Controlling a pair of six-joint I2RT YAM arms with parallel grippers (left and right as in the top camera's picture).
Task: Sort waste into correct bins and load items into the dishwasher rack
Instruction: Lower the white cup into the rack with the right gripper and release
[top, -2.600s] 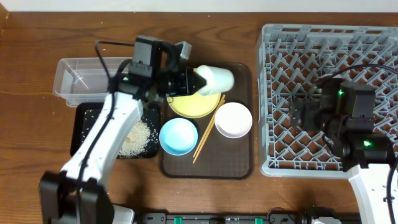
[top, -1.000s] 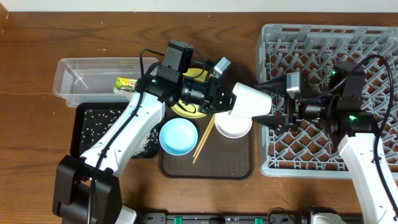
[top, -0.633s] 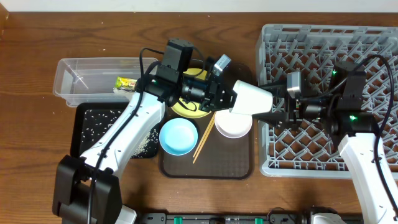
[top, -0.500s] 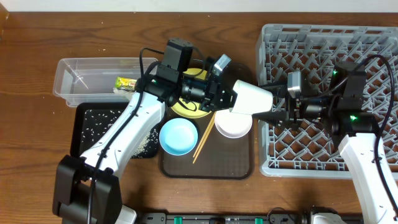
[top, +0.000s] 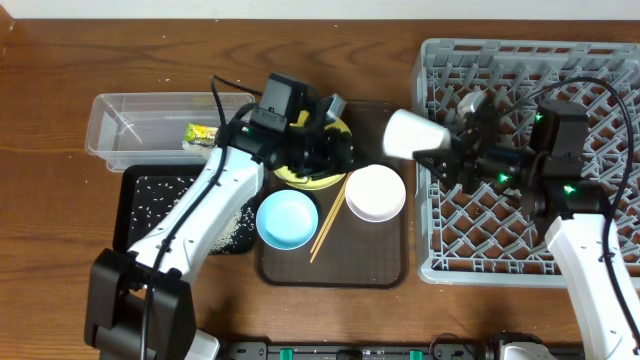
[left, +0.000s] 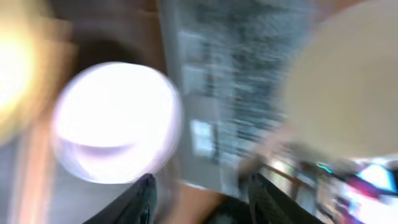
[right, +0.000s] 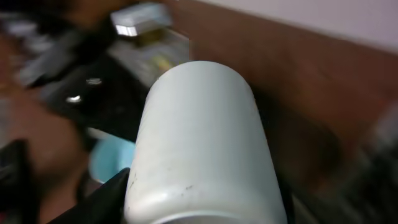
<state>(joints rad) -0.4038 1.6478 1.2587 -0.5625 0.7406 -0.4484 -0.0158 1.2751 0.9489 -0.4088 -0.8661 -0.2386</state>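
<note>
**Overhead.** The pale cup (top: 408, 132) has just passed from the left gripper (top: 330, 150) to the right gripper (top: 438, 152). The right gripper now holds it on its side in the air, just outside the left wall of the dishwasher rack (top: 600, 58), by the end nearer the rack. The left gripper has let go and drawn back, farther from the rack, over the yellow plate (top: 300, 178). The white bowl (top: 375, 192), light blue bowl (top: 287, 218) and chopsticks (top: 328, 218) lie left of the rack, not yet loaded.

**Left wrist.** The view is blurred by motion. The left gripper (left: 205, 200) shows its jaws apart with nothing between them. The white bowl (left: 115, 121) lies beneath.

**Right wrist.** The cup (right: 202, 137) fills the view, clamped in the right gripper (right: 199, 208).

The handover appears complete. The cup probably goes next over the rack wall and down among the pegs.
</note>
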